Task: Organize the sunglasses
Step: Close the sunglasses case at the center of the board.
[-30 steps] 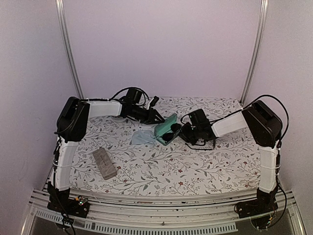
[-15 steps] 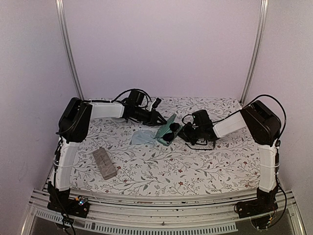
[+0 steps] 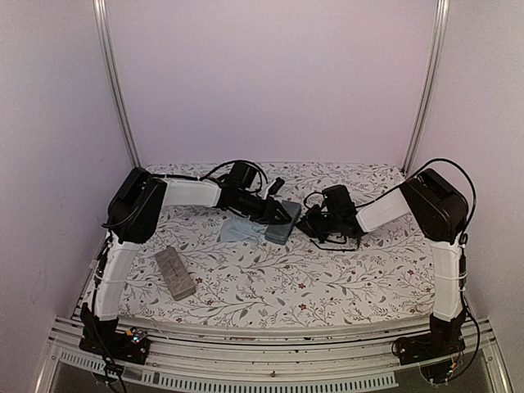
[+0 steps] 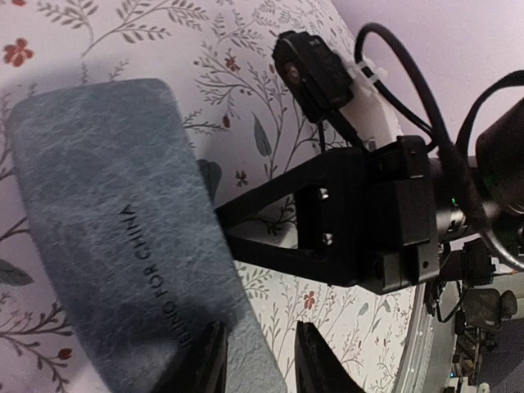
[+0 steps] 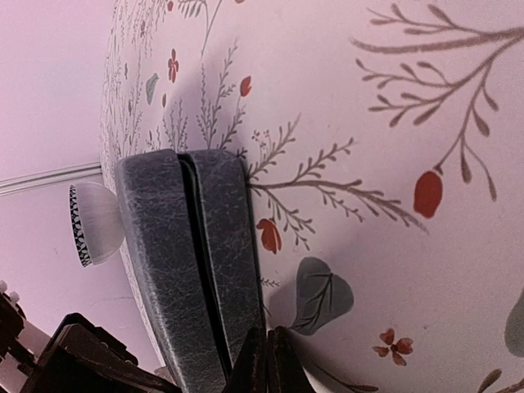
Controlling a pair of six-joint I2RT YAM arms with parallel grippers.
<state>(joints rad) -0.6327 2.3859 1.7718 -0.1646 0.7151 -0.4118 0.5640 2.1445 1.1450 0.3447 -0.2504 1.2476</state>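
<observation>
The shut case (image 3: 279, 223) lies mid-table, toward the far edge. No sunglasses are visible; whether a pair is inside cannot be told. The left gripper (image 4: 260, 360) has its fingers apart over the case end. The right gripper (image 5: 264, 360) has its fingers together, tips at the case side. Thin wire frames are likely light, springy and fragile: grasp at the bridge, not the lenses.

Blue-grey case (image 4: 106, 229) — "FOR CHINA"
</observation>
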